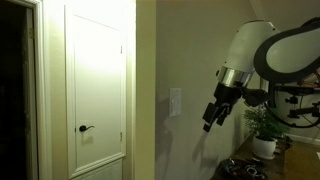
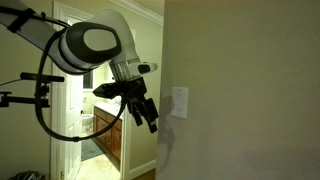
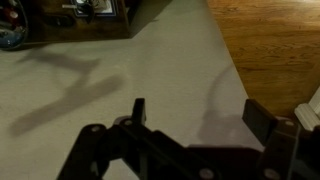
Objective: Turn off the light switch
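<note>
Fingers [image 3: 138,110] spread wide apart in the wrist view, nothing between them, a pale rug below [image 3: 120,60] with the arm's shadow across it and wood floor [image 3: 270,40] beyond. Both exterior views give what that one misses: the light switch [image 1: 176,101], a small white plate close to the wall's corner edge, with the fingers hanging near it, a little lower, not touching. In an exterior view a closed white door [image 1: 95,80] with its dark handle [image 1: 86,128] stands past the corner, and a potted plant [image 1: 265,128] sits below the arm. Around the light switch [image 2: 180,101], plain open wall.
</note>
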### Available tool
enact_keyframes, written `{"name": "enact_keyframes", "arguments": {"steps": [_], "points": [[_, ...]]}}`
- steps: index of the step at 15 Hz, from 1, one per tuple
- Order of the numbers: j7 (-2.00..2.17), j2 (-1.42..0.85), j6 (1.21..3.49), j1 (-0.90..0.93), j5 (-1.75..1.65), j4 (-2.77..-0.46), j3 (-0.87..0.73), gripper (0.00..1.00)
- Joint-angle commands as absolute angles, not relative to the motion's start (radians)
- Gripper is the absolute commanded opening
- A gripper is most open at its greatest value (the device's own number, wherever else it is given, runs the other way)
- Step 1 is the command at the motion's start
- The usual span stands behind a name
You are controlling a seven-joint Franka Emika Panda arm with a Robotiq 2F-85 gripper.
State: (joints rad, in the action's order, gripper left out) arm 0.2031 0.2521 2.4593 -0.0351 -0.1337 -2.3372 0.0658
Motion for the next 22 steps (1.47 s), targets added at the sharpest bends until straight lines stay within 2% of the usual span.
{"name": "enact_keyframes", "arguments": {"steps": [1,7,8,9,15,19,22], "points": [[0.209,0.224,2.484,-0.040,-0.144,-2.318,0.060,1.00],[0.216,0.108,2.561,-0.063,-0.193,-2.194,0.047,1.00],[0.228,0.089,2.566,-0.066,-0.204,-2.171,0.044,0.83],[0.226,0.074,2.580,-0.064,-0.204,-2.152,0.038,0.72],[0.223,0.009,2.679,-0.053,-0.170,-2.075,0.012,0.32],[0.231,-0.005,2.766,-0.051,-0.141,-2.063,0.002,0.07],[0.242,-0.005,2.782,-0.050,-0.126,-2.058,-0.002,0.02]]}}
